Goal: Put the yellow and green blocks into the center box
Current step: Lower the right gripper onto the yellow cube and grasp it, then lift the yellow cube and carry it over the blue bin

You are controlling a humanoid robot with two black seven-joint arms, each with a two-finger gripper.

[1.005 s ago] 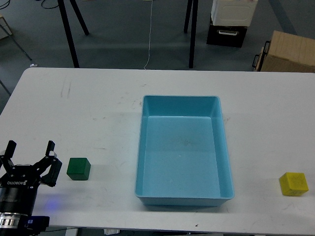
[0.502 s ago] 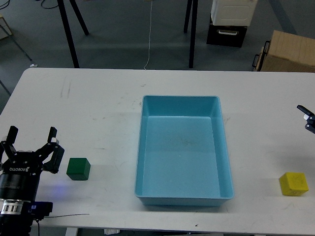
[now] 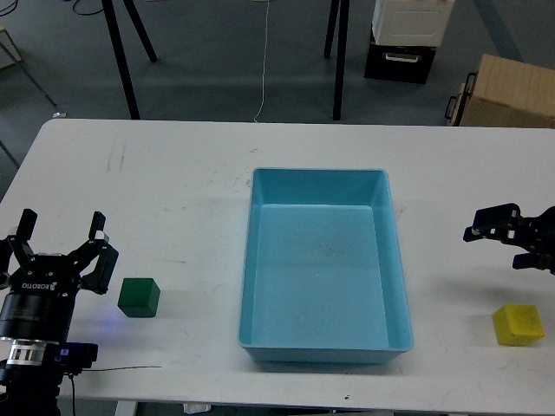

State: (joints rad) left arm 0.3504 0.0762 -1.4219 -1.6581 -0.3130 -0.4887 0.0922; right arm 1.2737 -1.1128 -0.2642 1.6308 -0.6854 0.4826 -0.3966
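A green block [image 3: 139, 297] sits on the white table [image 3: 173, 199] at the front left. My left gripper [image 3: 61, 230] is open and empty, just left of the green block and apart from it. A yellow block [image 3: 518, 324] sits at the front right. My right gripper [image 3: 495, 248] comes in from the right edge, open and empty, just behind the yellow block and a little left of it. The empty blue box [image 3: 316, 174] stands in the middle of the table between the two blocks.
Beyond the table's far edge the floor holds a cardboard box [image 3: 512, 91], a black and white case [image 3: 404, 39] and dark stand legs [image 3: 121, 52]. The table's front edge runs close below both blocks.
My right gripper has come into view from the right edge and moved left, to just behind the yellow block. My left gripper has shifted slightly up and toward the green block. The blocks have not moved.
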